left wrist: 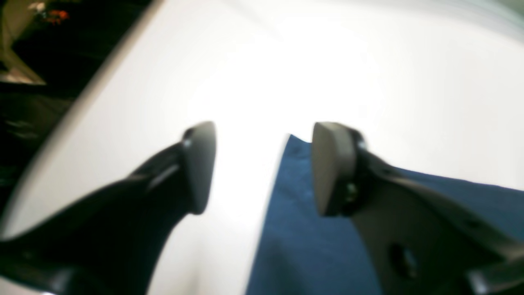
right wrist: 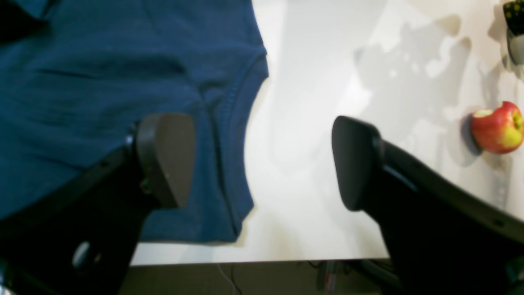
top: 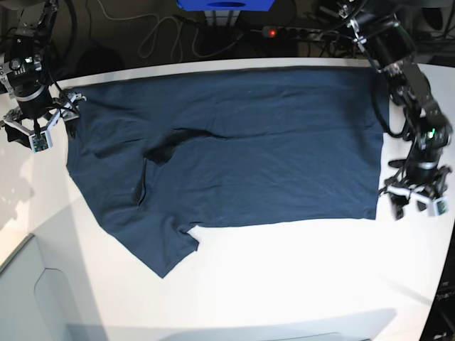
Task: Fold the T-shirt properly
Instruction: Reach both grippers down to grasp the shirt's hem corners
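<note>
Spreading done: dark navy cloth T-shirt [top: 234, 149] flat on white bench [top: 284, 284]; left gripper [top: 416, 199] and right gripper [top: 35, 124] at frame edges, jaws wide, empty, ready for folding.

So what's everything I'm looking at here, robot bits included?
T-shirt: one, dark navy blue, spread across the table, one short sleeve pointing toward the near edge.
Table: one, white, under the shirt.
Apple: one, red and yellow-green, on the table, seen only by the right wrist camera.
Cables: several, white and black, on the dark floor behind the table.
Blue box: one, behind the table's far edge.
Left hand: one, black, open, beside the shirt's bottom hem corner, holding nothing.
Right hand: one, black, open, at the shirt's other end, holding nothing.
</note>
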### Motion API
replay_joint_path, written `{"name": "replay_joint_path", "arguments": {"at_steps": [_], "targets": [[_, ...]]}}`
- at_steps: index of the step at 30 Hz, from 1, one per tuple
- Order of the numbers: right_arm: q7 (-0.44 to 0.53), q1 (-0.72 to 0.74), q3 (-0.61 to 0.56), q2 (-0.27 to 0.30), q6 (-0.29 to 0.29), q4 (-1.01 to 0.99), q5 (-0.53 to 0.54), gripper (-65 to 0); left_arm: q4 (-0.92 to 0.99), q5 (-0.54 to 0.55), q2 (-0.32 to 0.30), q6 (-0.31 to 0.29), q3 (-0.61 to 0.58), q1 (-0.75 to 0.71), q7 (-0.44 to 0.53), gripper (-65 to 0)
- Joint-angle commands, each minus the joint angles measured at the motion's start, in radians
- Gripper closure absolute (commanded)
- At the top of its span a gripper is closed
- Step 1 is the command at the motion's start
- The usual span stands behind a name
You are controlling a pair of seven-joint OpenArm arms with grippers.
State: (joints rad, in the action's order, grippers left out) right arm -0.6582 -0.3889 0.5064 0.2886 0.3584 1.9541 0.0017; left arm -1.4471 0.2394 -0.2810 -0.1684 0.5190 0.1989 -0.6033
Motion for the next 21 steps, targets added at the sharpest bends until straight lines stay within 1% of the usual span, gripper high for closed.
{"name": "replay_joint_path", "arguments": {"at_steps": [1,4,7,13,16,21], "targets": [[0.018,0.001,0.008,0.014,-0.003,0.015,0.002,-50.5,0.045,0.007,-0.024,0.005,-0.009,0.047,0.035,-37.3],[0.018,-0.002,0.007,0.025,-0.003,0.015,0.002,-50.5,0.225,0.007,-0.031,0.008,-0.063,0.129,0.112,-37.3],[0.018,-0.002,0.005,0.025,-0.003,0.015,0.002,-50.5,0.386,0.007,-0.045,0.011,-0.115,0.175,0.204,-37.3],[0.018,-0.005,0.004,0.024,-0.003,0.015,0.002,-50.5,0.633,0.007,-0.054,0.013,-0.204,0.264,0.357,-37.3],[0.018,-0.005,0.005,0.024,-0.003,0.014,0.002,-50.5,0.725,0.007,-0.060,0.014,-0.217,0.294,0.405,-37.3],[0.018,-0.005,0.008,0.025,-0.003,0.014,0.002,-50.5,0.774,0.007,-0.064,0.014,-0.217,0.311,0.423,-37.2]]}}
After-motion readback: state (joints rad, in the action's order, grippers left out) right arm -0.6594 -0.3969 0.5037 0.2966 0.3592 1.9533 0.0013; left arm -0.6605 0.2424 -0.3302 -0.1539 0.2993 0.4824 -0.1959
